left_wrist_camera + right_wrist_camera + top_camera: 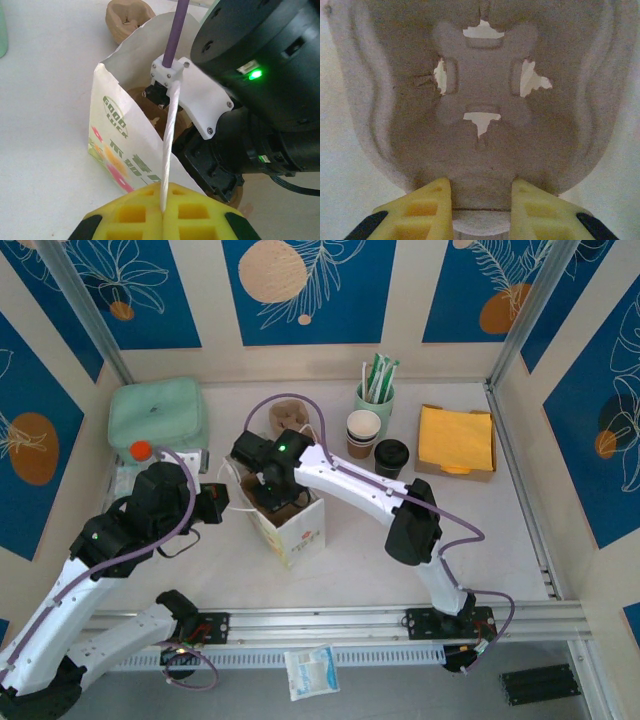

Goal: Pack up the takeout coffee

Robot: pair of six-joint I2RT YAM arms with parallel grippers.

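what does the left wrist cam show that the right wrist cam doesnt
Left wrist alone: the printed paper bag, its white handle pinched in the shut left gripper, the right arm's wrist with a green light, down in the bag's mouth, and a spare pulp carrier on the table behind. Right wrist alone: the right gripper clamped on the pulp cup carrier at its narrow middle, with the cross-shaped cup slot up close. Both: that carrier, which the left wrist view shows inside the bag.
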